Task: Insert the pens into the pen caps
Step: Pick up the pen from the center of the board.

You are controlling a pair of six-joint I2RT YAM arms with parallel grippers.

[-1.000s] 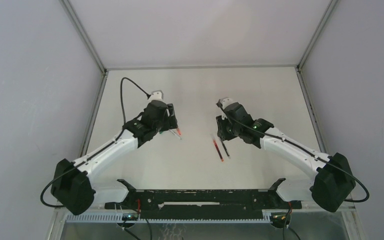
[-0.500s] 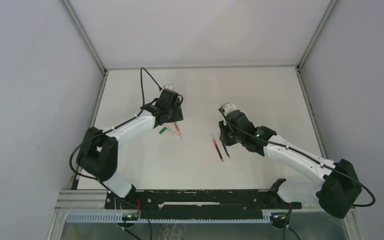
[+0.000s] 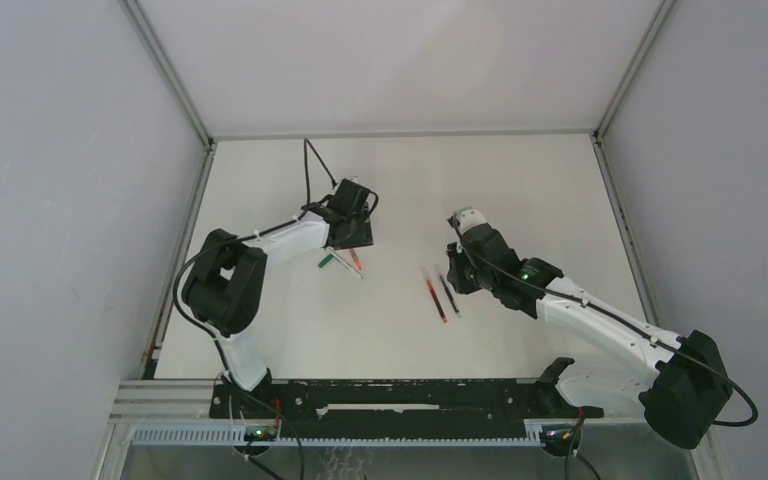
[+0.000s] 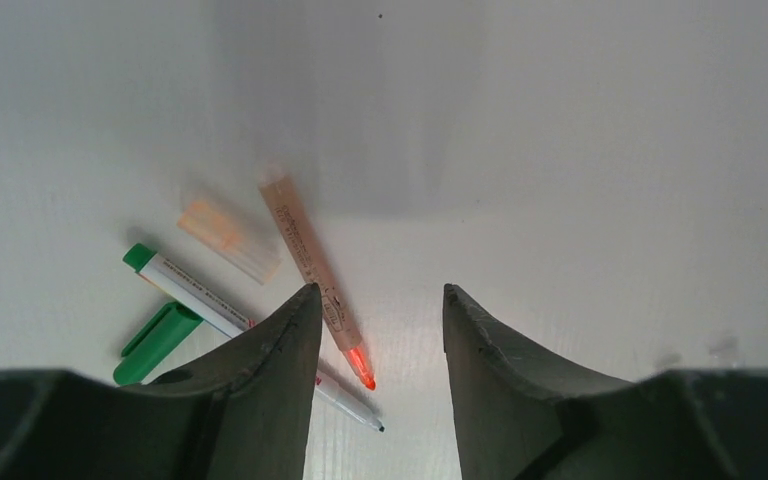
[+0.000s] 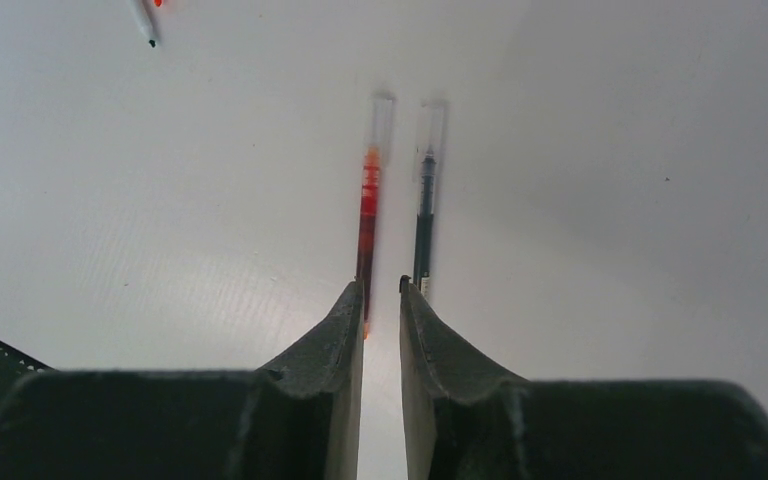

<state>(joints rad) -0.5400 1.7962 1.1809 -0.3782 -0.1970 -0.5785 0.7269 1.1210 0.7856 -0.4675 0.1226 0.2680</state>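
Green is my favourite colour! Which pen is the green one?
The white-barrelled pen with the green end, beside the loose green cap. The orange pen next to it, the red pen and the black pen show no green.
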